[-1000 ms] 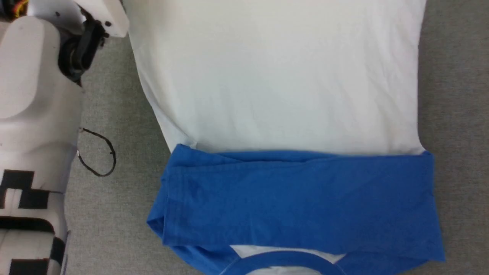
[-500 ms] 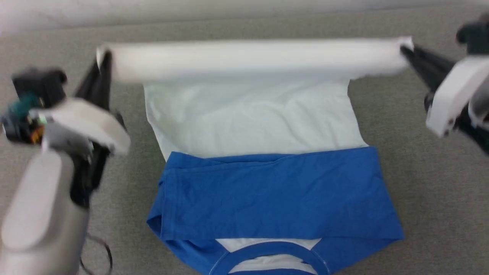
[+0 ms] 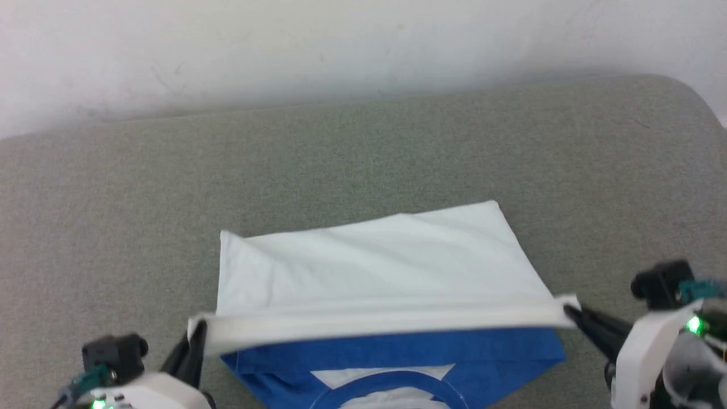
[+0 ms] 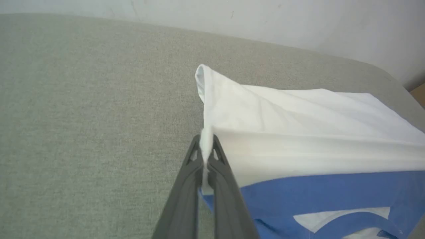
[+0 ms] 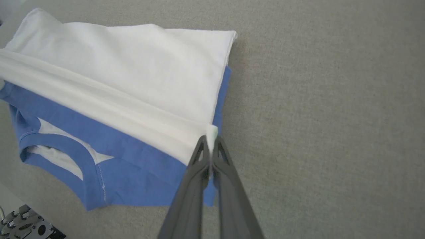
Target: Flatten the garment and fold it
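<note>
I have the garment on the grey pad, at the near side of it and well clear of the pale wall behind. It is doubled over. The white body comes back toward me from a fold line on the far side and lies over the blue layer.

My left gripper is pinched tight on the left corner of the white hem, with a sliver of white cloth between the fingertips. My right gripper is clamped the same way on the right corner, and a small tuft of white pokes out past its tips.

Between the two grippers the hem runs as a taut, straight band across the whole width. It is raised off the blue layer beneath. The white panel slopes from this band down to the far fold and shows a few soft creases.

On my side of the hem the blue layer shows, with the collar at the bottom edge of the head view. In the right wrist view a thin strip of blue peeks out along the white panel's right edge.
</note>
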Tool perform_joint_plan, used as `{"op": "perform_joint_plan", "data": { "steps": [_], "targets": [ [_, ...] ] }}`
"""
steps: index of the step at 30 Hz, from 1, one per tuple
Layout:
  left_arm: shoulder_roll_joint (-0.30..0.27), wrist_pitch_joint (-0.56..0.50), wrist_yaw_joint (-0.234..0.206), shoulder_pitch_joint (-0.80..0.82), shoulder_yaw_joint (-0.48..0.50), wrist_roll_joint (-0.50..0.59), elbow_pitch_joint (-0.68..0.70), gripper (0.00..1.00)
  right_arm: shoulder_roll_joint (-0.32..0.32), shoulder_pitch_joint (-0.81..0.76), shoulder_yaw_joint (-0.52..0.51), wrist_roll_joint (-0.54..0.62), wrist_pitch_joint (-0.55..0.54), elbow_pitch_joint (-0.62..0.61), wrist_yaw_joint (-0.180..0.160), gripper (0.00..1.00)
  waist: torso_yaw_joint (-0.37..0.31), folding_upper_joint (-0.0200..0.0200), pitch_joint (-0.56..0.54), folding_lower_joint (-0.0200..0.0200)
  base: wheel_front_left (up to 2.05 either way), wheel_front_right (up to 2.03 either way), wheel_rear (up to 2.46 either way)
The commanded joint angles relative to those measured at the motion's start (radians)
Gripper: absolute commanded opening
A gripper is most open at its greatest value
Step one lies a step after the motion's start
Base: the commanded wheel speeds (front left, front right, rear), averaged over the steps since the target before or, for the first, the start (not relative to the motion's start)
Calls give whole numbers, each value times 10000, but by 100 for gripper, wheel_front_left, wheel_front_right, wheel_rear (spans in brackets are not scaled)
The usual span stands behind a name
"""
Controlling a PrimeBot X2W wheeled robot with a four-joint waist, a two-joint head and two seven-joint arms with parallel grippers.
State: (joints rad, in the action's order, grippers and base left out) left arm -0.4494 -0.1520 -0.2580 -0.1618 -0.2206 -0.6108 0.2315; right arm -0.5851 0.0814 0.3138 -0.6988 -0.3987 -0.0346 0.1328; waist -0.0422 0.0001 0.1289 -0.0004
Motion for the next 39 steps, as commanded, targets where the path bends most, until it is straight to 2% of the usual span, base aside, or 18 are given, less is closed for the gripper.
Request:
{"op": "perform_joint_plan", "data": {
  "steps": [1, 7, 8, 9, 10, 11, 12, 13, 18, 22, 26, 28, 30, 35, 39],
  "targets": [
    [-51, -68, -99, -272, 0, -63, 94, 0, 181, -425, -263, 173, -118, -137, -21, 0, -120, -1, -177, 4, 0, 0, 0],
    [137, -444, -191, -1192, -299, -426, -116, 0, 1537, -2400, -1502, 851, -786, -537, -21, 1, -69, -1, -139, 4, 0, 0, 0],
    [151, -536, -142, -1250, -382, -489, -238, 0, 1767, -2633, -1603, 937, -886, -530, -21, 21, -48, -1, -134, 4, 0, 0, 0],
    [182, -638, -30, -1281, -492, -594, -357, 27, 2037, -2841, -1699, 963, -953, -517, -21, 47, -19, -1, -130, 4, 0, 0, 0],
    [227, -711, 92, -1307, -573, -729, -464, 46, 2278, -3020, -1765, 996, -986, -542, -21, 83, 4, -1, -132, 4, 0, 0, 0],
    [251, -761, 174, -1346, -623, -825, -560, 71, 2500, -3199, -1819, 1010, -1035, -568, -21, 100, 15, -1, -138, 4, 0, 0, 0],
    [260, -777, 216, -1380, -640, -881, -649, 95, 2675, -3367, -1894, 1056, -1088, -573, -21, 100, 18, -1, -139, 4, 0, 0, 0],
    [246, -825, 261, -1424, -682, -919, -733, 100, 2771, -3519, -1953, 1161, -1136, -574, -21, 100, 23, -1, -150, 4, 0, 0, 0],
    [203, -919, 279, -1687, -711, -1055, -792, 100, 3223, -4054, -2437, 1323, -1113, -824, -21, 100, 31, -1, -231, 4, 0, 0, 0],
    [112, -718, 148, -1946, -507, -1035, -507, 100, 3519, -4279, -3060, 1186, -862, -1676, -21, 100, 84, -1, -338, 4, 0, 0, 0],
    [190, 310, 41, -1813, -41, -743, -21, 100, 3648, -4126, -3905, 1069, -594, -2548, -21, 100, 231, -1, -432, 4, 0, 0, 0],
    [363, 1007, 41, -1573, 163, -576, 111, 100, 3475, -3831, -4207, 1224, -673, -2587, -21, 100, 286, -1, -458, 4, 0, 0, 0],
    [562, 1706, 84, -1289, 283, -392, 127, 100, 3280, -3395, -4292, 1222, -870, -2371, -21, 100, 346, -1, -493, 4, 0, 0, 0],
    [908, 3415, 609, -494, 194, 181, -275, 100, 2779, -2099, -3795, 1145, -1531, -1049, -21, 100, 621, -1, -457, 4, 0, 0, 0],
    [1117, 4001, 776, 32, 172, 902, -864, 100, 2729, -1034, -3261, 883, -1845, 258, -21, 100, 836, -1, -362, 4, 0, 0, 0]
  ]
}}
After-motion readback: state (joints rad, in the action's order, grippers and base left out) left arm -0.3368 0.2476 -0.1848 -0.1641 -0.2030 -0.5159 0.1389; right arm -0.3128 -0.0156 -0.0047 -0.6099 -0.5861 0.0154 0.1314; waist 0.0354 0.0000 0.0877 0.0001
